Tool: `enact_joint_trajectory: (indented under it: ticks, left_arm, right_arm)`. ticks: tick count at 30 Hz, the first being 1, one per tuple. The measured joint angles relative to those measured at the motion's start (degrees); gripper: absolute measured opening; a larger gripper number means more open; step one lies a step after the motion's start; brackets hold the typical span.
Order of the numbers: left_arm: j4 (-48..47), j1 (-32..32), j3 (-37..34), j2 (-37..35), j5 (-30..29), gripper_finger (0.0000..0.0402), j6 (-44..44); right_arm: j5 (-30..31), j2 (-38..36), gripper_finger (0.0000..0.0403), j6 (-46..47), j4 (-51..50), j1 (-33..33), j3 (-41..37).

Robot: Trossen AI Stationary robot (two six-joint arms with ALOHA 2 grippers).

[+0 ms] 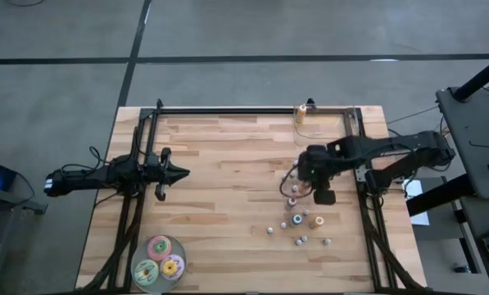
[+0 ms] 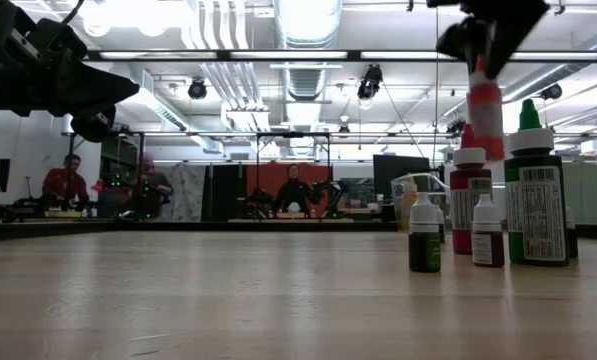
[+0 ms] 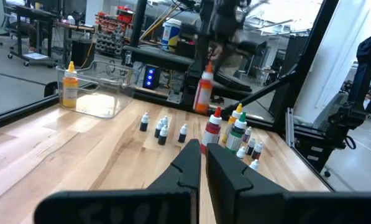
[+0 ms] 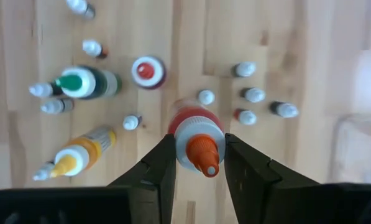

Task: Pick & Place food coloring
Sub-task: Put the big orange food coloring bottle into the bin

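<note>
My right gripper (image 4: 199, 142) hangs over the table's right half (image 1: 303, 176), shut on an orange-red food coloring bottle (image 2: 486, 110) with a white collar and orange tip. The other food coloring bottles stand on the wood below it: a tall green one (image 4: 86, 83), a red one (image 4: 148, 71), a yellow-orange one (image 4: 79, 155) and several tiny ones (image 1: 297, 221). My left gripper (image 1: 177, 174) waits at the table's left, level and shut, touching nothing. My right gripper pinches the orange-red bottle between its two fingers at the white collar below the tip (image 4: 185, 144). The fingers come from above, pointing down. The bottle hangs upright below them, its tip up, lifted clear of the table and higher than the standing bottles.
A clear container (image 1: 307, 124) with a yellow bottle (image 3: 69, 84) in it stands at the table's far edge. Three flat round discs (image 1: 158, 258) lie at the near left. Black frame rails (image 1: 252, 109) run along the far edge and both sides. People sit in the room behind.
</note>
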Motion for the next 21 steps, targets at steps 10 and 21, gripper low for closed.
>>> enact_joint_trajectory:
  ticks: [10,21]
  left_arm:
    - [0.0,0.0,0.0,0.0,0.0,0.0000,0.0]
    - [0.0,0.0,0.0,0.0,0.0,0.0000,0.0]
  right_arm:
    - [0.3,0.2,0.0102,-1.3,-7.2,-10.2,12.1]
    - [0.7,0.8,0.0102,-7.3,-7.3,-25.9,14.1]
